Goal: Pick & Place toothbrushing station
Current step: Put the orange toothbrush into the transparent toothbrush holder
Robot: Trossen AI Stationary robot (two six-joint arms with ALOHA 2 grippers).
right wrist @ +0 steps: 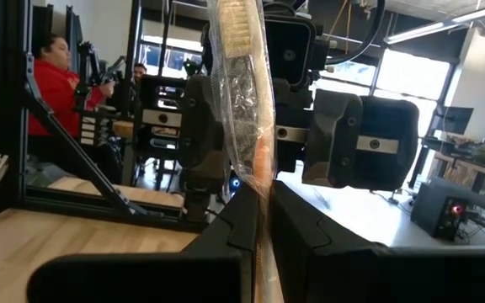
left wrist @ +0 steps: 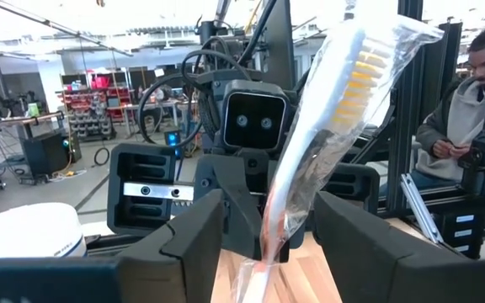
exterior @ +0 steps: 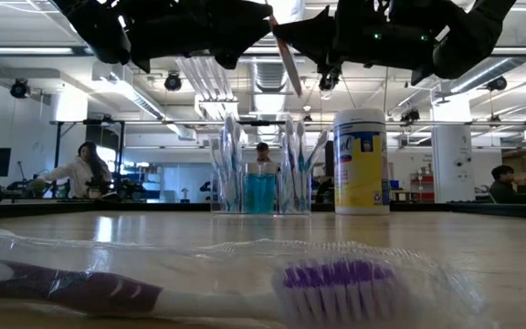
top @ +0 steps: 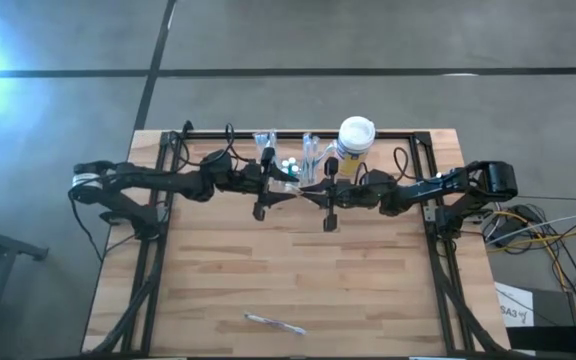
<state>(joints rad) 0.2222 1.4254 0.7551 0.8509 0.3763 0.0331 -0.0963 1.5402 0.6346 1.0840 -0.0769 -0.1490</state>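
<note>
Wooden table [top: 298, 270], both arms meeting over its back edge. White-lidded canister [top: 356, 134] stands at the back. Just beside it, toward the left arm, is the toothbrushing station [top: 290, 168], a clear plastic holder upright on the table with brushes standing in it. It is under and between the two wrists, and neither gripper touches it.

Right gripper [right wrist: 263, 220] is clamped tight on a wrapped toothbrush [right wrist: 241, 93], held up in the air with the bristle end up. Left gripper [left wrist: 268, 252] faces it with fingers part open. The same brush passes through the gap, and I see no contact with either finger. A second wrapped toothbrush [top: 273, 323] lies flat near the front edge, well apart.

Handling, my read:
- The station looks light, with thin, stiff walls, likely slick and a bit brittle.
- The tall brushes make it top-heavy, so it should tip easily if pushed high.
- I'd take it across one side wall or a divider, low down, with a moderate squeeze and a straight lift.
- The clear plastic makes the edges hard to judge from above, so I'd check the low view [exterior: 261, 187] first.
</note>
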